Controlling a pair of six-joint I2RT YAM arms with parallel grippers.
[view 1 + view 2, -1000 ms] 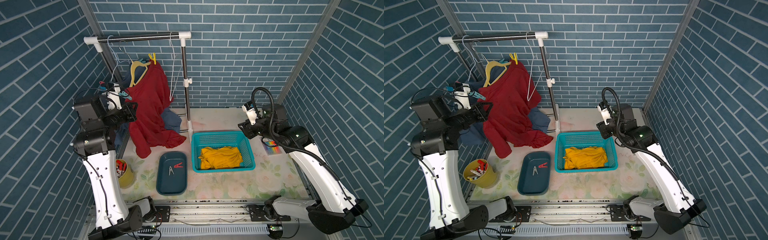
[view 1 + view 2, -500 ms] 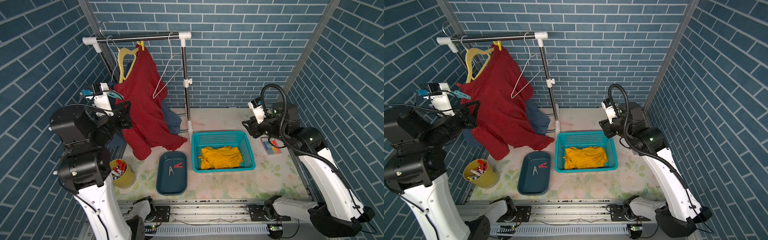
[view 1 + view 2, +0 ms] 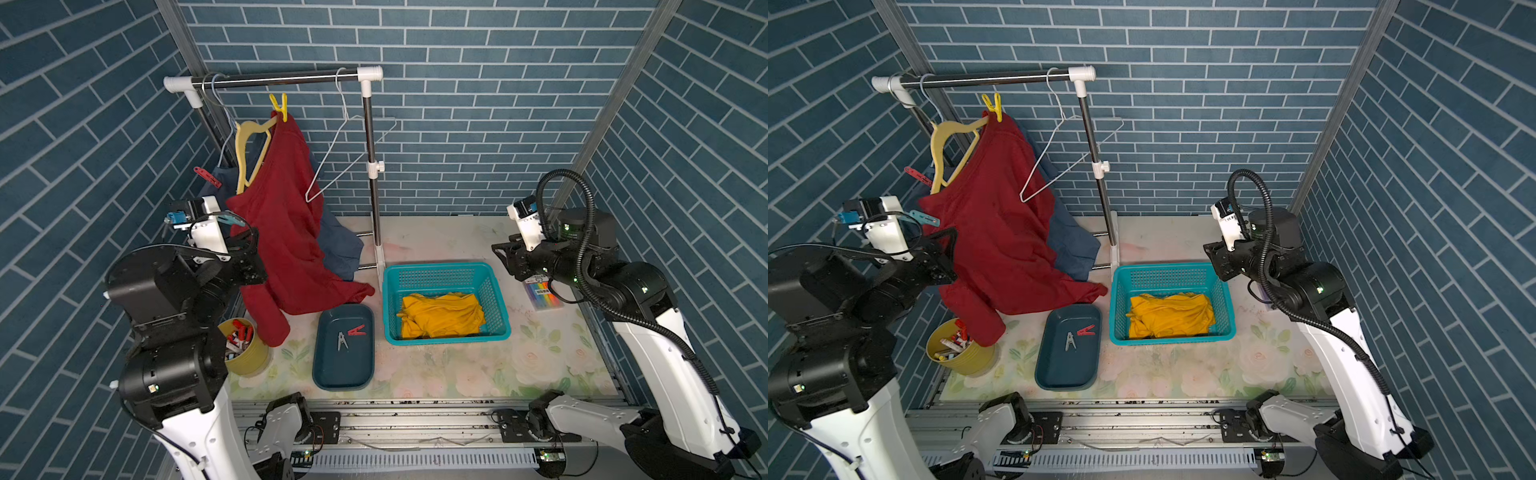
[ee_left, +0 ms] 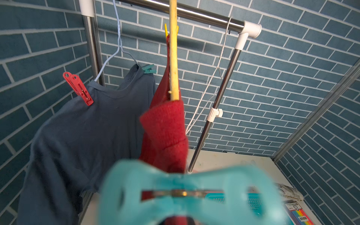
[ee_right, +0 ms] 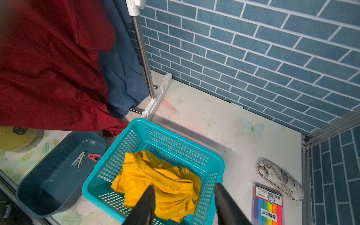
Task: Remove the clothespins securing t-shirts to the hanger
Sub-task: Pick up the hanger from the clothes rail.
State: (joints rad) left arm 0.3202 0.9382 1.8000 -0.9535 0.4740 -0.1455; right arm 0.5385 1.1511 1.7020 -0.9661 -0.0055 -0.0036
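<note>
My left gripper (image 3: 247,249) is shut on the red t-shirt's shoulder, by a teal clothespin (image 4: 187,192), which fills the near part of the left wrist view and hides the fingers. The dark red t-shirt (image 3: 286,232) hangs by one shoulder from a yellow hanger (image 3: 245,145), pinned by a yellow clothespin (image 3: 279,107). Behind it the slate blue t-shirt (image 4: 87,136) hangs on a wire hanger, held by a red clothespin (image 4: 78,88) and another teal clothespin (image 4: 149,69). The orange-yellow t-shirt (image 3: 442,313) lies in the teal basket (image 3: 440,270). My right gripper (image 5: 183,196) is open above that basket, holding nothing.
A dark blue tray (image 3: 345,365) in front of the rack holds a grey clothespin (image 3: 342,341) and a red one (image 3: 356,331). A yellow cup of marker pens (image 3: 245,345) stands at the front left. An empty wire hanger (image 3: 349,158) hangs by the rack's right post (image 3: 372,174).
My left arm has pulled back toward the front left and sunk a little, carrying the red shirt and its teal clothespin. The yellow hanger and red shirt swung left, then settled lower. My right arm drifted right.
</note>
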